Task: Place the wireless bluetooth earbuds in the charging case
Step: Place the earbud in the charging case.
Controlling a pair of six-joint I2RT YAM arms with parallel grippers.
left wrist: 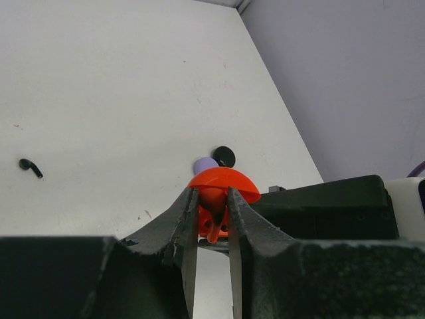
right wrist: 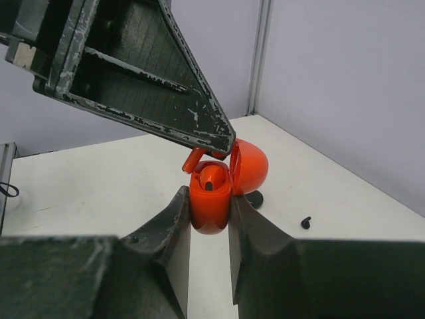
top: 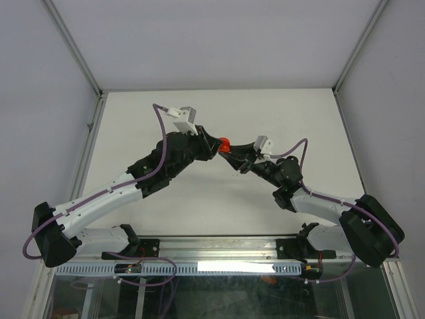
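Earbud number one, a red earbud (right wrist: 193, 159), is pinched at the tips of the left gripper (left wrist: 212, 195), whose fingers are clamped tight on it. It hangs tilted at the near-left rim of the red charging case (right wrist: 211, 206); whether its lower end is inside a socket or only touching the rim cannot be told. A second red earbud (right wrist: 211, 178) sits in the case, its dark tip facing up.

The case's lid (right wrist: 250, 165) stands open, hinged back on the far-right side. The right gripper (right wrist: 208, 199) has its fingers closed on the body of the case from both sides and holds it upright above the table (left wrist: 99, 100).

From above, both grippers meet around the middle of the table, a little toward the far side, the left arm reaching in from the left and the right arm from the right.

Beyond the held case, on the table, a pale purple round case (left wrist: 203, 163) and a black round case (left wrist: 224, 156) lie just beside each other. A black earbud (left wrist: 30, 167) lies alone on the table, well apart from them.
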